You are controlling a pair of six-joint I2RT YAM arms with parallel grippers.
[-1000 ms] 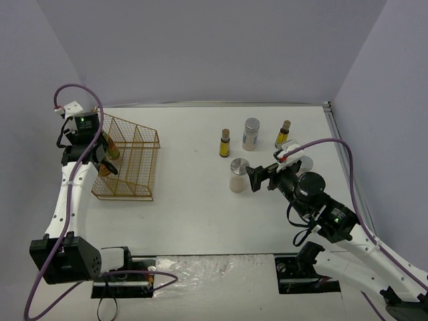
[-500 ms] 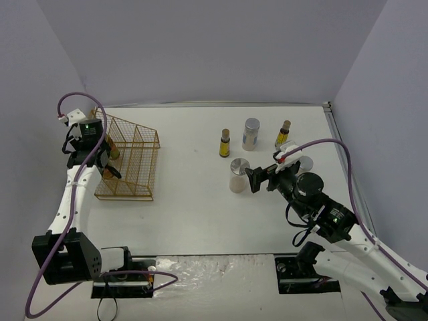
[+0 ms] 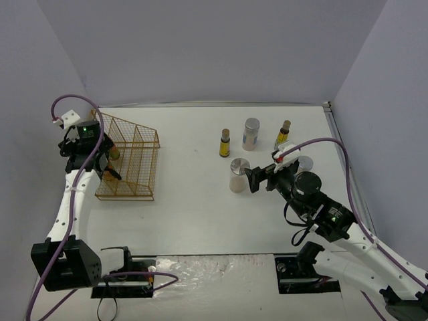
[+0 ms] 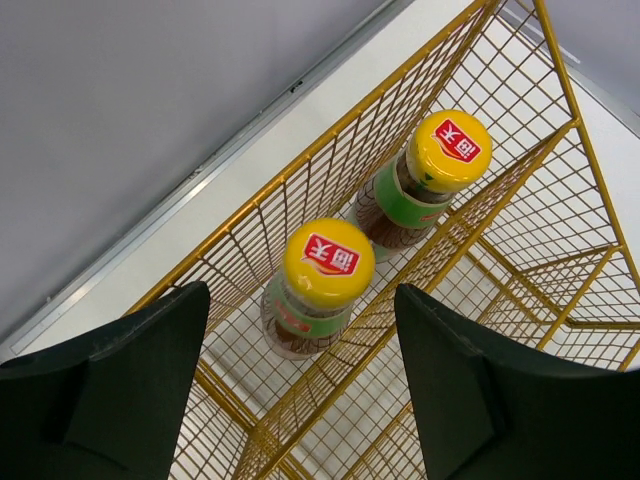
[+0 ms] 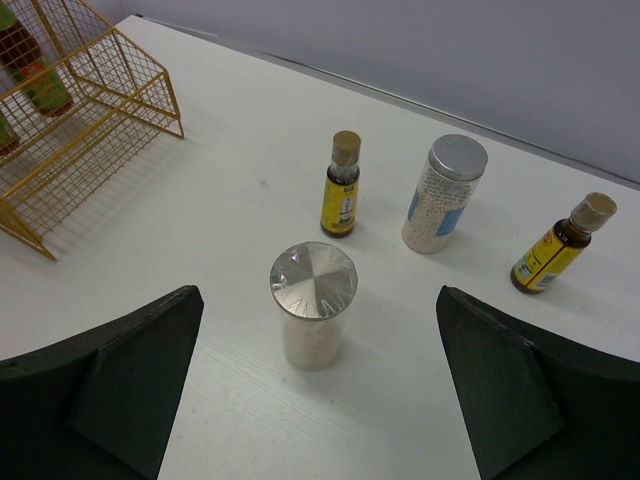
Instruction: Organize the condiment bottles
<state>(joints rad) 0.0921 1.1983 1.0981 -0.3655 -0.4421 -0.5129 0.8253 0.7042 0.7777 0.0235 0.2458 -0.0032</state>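
A white desk (image 3: 194, 214) seen from above, walled in pale grey, with a robot arm bolted at each near corner. On the far left stands a gold wire rack (image 3: 127, 160), divided lengthwise into compartments. The left arm (image 3: 70, 200) reaches over the rack's left end, and its wrist camera looks at a slant into the leftmost compartment. Two sauce bottles stand upright there, one behind the other — the nearer sauce bottle (image 4: 322, 280) and the farther sauce bottle (image 4: 430, 170), each with a yellow cap bearing a red mark and a green and red label. The left jaws are released. Their two dark fingers (image 4: 100, 380) stand wide apart above the nearer bottle and touch neither bottle. The other containers stand on the open desk right of centre. A pale jar with a silver lid (image 5: 312, 310) sits nearest the right arm (image 3: 321, 214), directly in front of the right jaws, which are spread fully and grasp nothing. Behind it, in a loose row, stand a slim dark bottle with a yellow label (image 5: 342, 185), a second silver-lidded jar (image 5: 445, 195) holding pale granules, and another slim yellow-labelled bottle (image 5: 560, 245). A third jar (image 3: 304, 162) is partly hidden behind the right arm.
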